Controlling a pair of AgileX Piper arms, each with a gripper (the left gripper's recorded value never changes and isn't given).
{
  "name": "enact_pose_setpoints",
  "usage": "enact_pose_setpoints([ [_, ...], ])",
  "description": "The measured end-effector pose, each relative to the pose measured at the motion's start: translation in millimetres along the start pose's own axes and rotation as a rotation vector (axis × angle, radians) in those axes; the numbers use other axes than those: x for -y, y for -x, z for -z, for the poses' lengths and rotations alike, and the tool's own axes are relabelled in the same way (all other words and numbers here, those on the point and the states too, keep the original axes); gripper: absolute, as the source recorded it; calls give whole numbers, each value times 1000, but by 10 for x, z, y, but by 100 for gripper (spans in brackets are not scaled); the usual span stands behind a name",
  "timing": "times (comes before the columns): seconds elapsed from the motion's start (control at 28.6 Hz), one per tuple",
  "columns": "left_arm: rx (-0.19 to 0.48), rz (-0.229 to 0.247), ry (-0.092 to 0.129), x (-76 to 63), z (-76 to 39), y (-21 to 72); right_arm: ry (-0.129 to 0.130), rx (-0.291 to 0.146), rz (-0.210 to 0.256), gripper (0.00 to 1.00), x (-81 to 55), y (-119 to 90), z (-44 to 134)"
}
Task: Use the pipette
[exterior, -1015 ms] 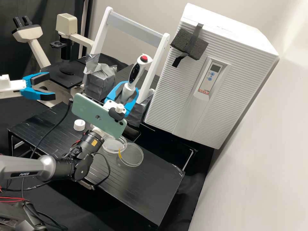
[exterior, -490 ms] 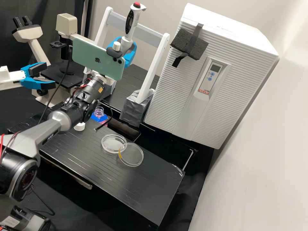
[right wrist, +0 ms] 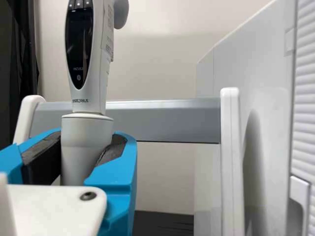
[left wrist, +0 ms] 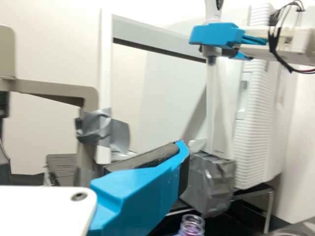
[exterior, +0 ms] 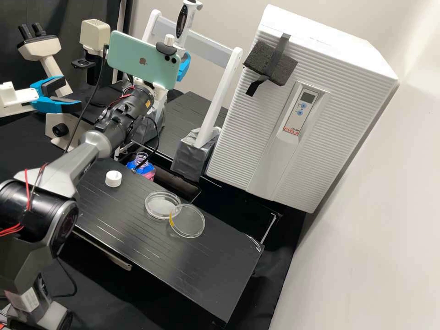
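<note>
- Currently, the pipette (right wrist: 87, 73) is held upright by the right gripper (right wrist: 81, 160). The jaws are closed on its white lower body, and the dark display panel and head stand above them.
- In the high view the right gripper (exterior: 183, 64) is seen raised high, just in front of the grey crossbar of the white pipette stand (exterior: 220, 87). The pipette (exterior: 183, 20) projects above the jaws.
- A mint-green phone (exterior: 142, 59) is clamped on the wrist just behind the right jaws.
- The left gripper (exterior: 64, 95) is seen with jaws set wide and nothing between them, near a microscope (exterior: 43, 50).
- In the left wrist view one blue finger (left wrist: 142, 189) is seen. A small open bottle (left wrist: 192, 227) of pink-violet liquid lies below and ahead of the left jaws, and the right gripper (left wrist: 216, 35) is higher and farther ahead.
- The bottle (exterior: 143, 161) is noted well below the right jaws. A white cap (exterior: 113, 178) lies near it on the black platform (exterior: 211, 270).
- A clear petri dish (exterior: 162, 204) and a second dish (exterior: 189, 221) lie touching on the platform, well apart from both pairs of jaws.
- A white ribbed appliance (exterior: 321, 137) stands beside the stand, beyond the right jaws from the left gripper.
</note>
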Motion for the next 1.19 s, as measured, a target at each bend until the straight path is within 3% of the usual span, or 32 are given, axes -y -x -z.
enact_pose_setpoints([
  [0.18, 0, -29, -12, -106, -11, -9, -7, 26, 43, 0, 34, -124, -3],
  [0.42, 17, -22, -25, -108, -29, -14, -3, 65, 106, 0, 104, -190, -46],
  [0.77, 23, -35, -29, -147, -51, -1, -9, 80, 133, 0, 124, -290, -42],
  [0.88, 23, -36, -30, -149, -52, 0, -24, 93, 144, 0, 151, -347, -62],
  [1.19, 20, -29, -27, -130, -48, 13, -28, 139, 196, 0, 236, -422, -141],
])
